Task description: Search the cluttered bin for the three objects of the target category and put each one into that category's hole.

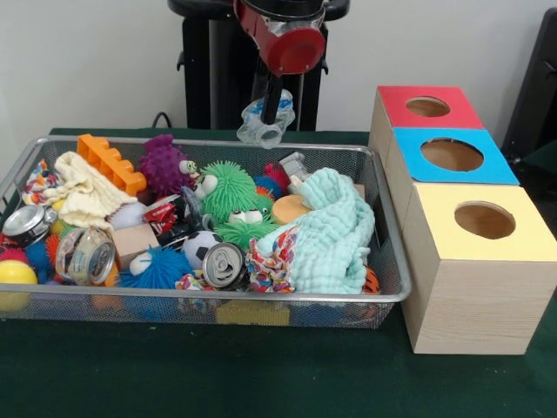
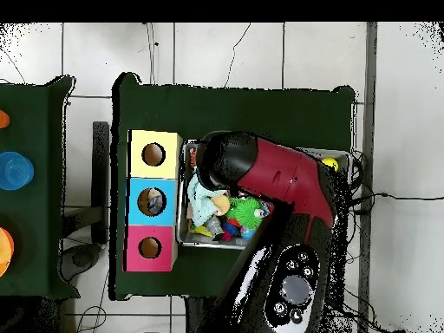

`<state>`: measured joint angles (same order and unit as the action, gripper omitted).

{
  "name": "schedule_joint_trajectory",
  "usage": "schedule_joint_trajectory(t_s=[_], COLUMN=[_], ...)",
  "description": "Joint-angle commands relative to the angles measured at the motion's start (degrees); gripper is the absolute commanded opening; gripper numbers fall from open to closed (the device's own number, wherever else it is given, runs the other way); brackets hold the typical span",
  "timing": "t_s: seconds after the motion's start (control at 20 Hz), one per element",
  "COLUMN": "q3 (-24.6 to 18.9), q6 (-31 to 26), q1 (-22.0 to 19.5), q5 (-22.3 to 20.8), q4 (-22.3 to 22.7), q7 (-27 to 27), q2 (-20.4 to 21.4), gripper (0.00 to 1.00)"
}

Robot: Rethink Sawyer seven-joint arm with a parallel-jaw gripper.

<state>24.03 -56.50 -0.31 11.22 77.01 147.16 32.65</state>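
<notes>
My gripper (image 1: 272, 111) hangs above the middle of the wire bin (image 1: 393, 261), shut on a crumpled clear plastic bottle (image 1: 264, 124) held clear of the clutter. To the right stands a wooden box row with a red-topped hole (image 1: 427, 106), a blue-topped hole (image 1: 452, 154) and a yellow-topped hole (image 1: 485, 219). Crushed cans (image 1: 223, 264) (image 1: 87, 256) (image 1: 26, 225) lie among the bin's contents. From overhead, my arm (image 2: 277, 178) covers most of the bin (image 2: 183, 195) and hides the gripper; the holes show as yellow (image 2: 153, 154), blue (image 2: 151, 201) and red (image 2: 149, 247).
The bin also holds a mint cloth (image 1: 335, 231), a cream cloth (image 1: 83, 196), green (image 1: 231, 193), purple (image 1: 164, 165) and blue (image 1: 155, 268) fuzzy toys, an orange brick (image 1: 109, 161), a wooden block (image 1: 132, 242) and a yellow ball (image 1: 16, 277). Green cloth (image 1: 261, 374) covers the table.
</notes>
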Motion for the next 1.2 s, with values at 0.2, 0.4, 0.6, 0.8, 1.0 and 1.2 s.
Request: schedule_joint_trajectory(t_s=[0.2,0.4,0.6,0.8,1.0,1.2], q3=[1.0,1.8,2.3,2.6,2.6,3.0], q6=[-4.5,-4.0,-4.5,-4.4,-3.6,-4.2], q1=[3.4,4.7,5.5,6.7,6.9,7.0], q5=[4.4,6.3,7.4,8.4,8.9,9.2], q4=[-3.2,-3.3,-4.0,-5.1,-4.9,-5.0], q7=[21.7,23.0,24.0,26.3,26.5,26.7], q2=[-5.4,-6.3,-7.0,-8.3,-8.7,-8.5], gripper=[0.00,0.00,0.00,0.00,0.00,0.00])
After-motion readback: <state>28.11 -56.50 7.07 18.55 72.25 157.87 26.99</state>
